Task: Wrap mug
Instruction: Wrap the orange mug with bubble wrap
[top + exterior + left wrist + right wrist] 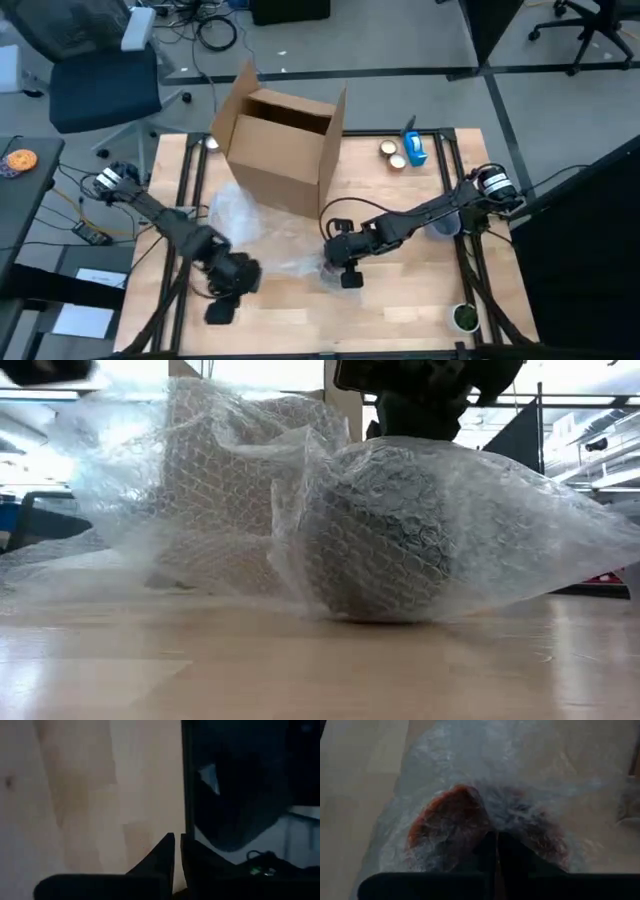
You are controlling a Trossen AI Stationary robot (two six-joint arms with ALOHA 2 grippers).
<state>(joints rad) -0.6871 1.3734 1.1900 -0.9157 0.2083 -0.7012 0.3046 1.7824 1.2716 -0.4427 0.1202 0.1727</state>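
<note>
right gripper: fingers pressed together, pinching clear bubble wrap sheet over red-brown rounded mug just ahead of tips | left gripper: fingers closed on nothing, above bare wooden table edge | open brown cardboard box beyond

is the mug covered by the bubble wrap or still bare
Covered. In the low view the mug sits inside the bubble wrap, which drapes over and around it down to the table.

One cardboard box, one bubble wrap sheet — two tape rolls, one mug.
</note>
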